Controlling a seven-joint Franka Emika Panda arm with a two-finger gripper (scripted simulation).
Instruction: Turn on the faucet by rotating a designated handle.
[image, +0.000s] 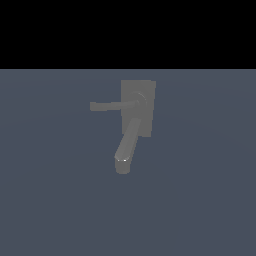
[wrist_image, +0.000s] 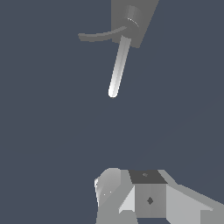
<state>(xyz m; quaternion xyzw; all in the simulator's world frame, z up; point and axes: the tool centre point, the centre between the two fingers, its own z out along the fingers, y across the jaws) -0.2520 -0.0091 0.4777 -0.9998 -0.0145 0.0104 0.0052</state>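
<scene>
The exterior view shows only the faucet (image: 136, 107) at frame centre on a blue-grey floor (image: 50, 200); the handle (image: 112, 105) extends toward the frame's left, and the spout (image: 127, 145) angles downward. No arm appears there. The wrist view alone shows the gripper (wrist_image: 148, 197), well apart from the faucet (wrist_image: 131, 22). Whether its jaws are open or closed cannot be determined.
</scene>
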